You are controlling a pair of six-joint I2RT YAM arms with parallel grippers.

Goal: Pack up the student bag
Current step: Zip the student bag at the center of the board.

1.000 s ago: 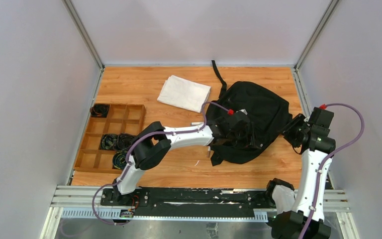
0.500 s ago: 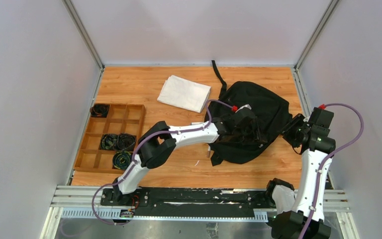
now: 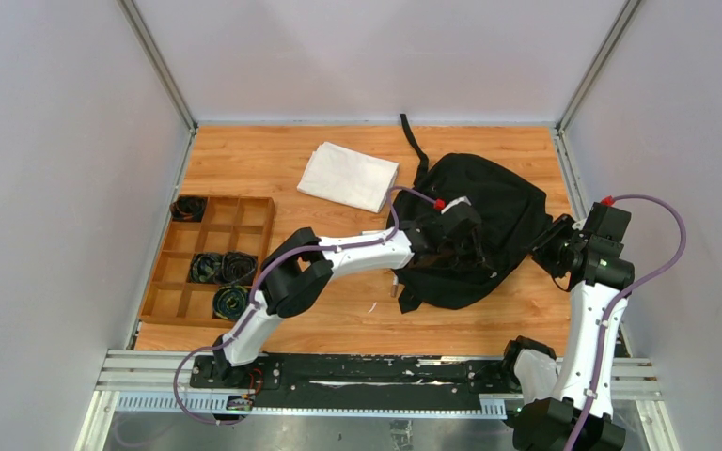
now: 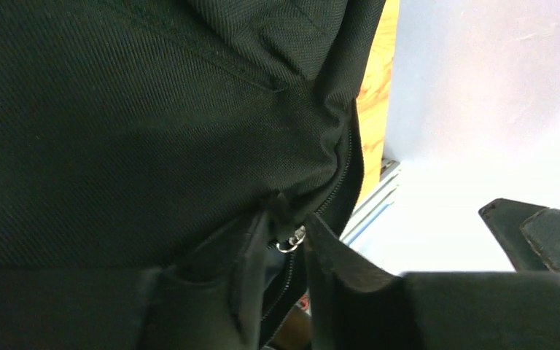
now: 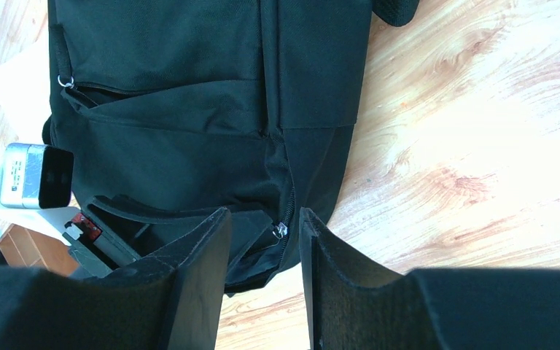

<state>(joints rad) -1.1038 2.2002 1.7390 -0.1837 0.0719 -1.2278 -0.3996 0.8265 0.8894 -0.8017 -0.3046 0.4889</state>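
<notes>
From above, my left gripper [image 3: 465, 249] is black against the black student bag [image 3: 498, 202], so I can't make out its fingers there. Its own camera is so close that it sees only part of the bag. The two fingers [image 4: 251, 255] are close together with a small silver zipper ring [image 4: 292, 240] between them. I can't tell if they pinch it. My right gripper [image 5: 262, 219] is at the bag's right edge, a little open, holding nothing. A white cloth [image 3: 348, 176] lies just left of the bag.
</notes>
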